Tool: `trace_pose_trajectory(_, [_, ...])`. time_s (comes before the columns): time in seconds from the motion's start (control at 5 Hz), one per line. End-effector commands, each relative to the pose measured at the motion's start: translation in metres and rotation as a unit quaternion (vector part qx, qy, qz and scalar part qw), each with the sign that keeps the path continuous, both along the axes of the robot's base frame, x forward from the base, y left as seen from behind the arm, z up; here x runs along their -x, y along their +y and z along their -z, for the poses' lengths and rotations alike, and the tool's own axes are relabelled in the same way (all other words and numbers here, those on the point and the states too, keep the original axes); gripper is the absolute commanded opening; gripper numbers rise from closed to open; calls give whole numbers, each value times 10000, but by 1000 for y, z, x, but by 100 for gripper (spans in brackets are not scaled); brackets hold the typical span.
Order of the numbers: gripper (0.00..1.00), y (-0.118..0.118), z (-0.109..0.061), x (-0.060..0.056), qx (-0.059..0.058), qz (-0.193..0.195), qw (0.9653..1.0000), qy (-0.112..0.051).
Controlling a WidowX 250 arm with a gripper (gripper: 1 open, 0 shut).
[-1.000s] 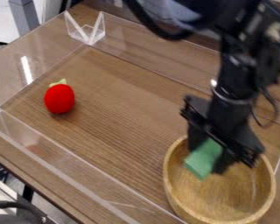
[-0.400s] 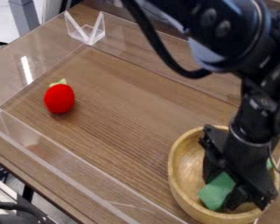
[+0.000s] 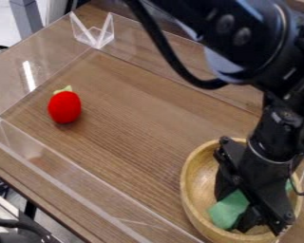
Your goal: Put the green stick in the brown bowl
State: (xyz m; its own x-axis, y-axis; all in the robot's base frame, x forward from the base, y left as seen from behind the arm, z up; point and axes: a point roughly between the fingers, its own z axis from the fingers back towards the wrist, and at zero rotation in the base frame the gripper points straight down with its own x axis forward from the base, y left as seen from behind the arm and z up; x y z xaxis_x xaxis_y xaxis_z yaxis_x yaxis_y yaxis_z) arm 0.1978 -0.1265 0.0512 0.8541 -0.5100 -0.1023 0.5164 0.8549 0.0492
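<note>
Gripper (image 3: 247, 211): I see it clamping green stick (image 3: 230, 212) inside brown bowl (image 3: 197, 180) | Risk: release may bounce stick out.

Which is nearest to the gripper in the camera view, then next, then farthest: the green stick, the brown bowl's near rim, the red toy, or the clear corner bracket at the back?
1. green stick, between the jaws of the gripper
2. brown bowl, rim just left of and below it
3. red toy, far left on the table
4. clear corner bracket, back left
</note>
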Motion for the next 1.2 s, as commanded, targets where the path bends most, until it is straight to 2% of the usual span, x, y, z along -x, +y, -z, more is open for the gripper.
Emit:
trace_pose_trajectory(0.0, [0,-4,-23,-5,129,149,9995,-246])
trace_pose_trajectory(0.2, [0,-4,-29,-4,145,262,9992,-266])
trace_pose_trajectory(0.6, [0,-12,-25,-3,215,277,9990,-261])
trace_pose_trajectory(1.0, [0,8,-5,-13,236,459,9985,-178])
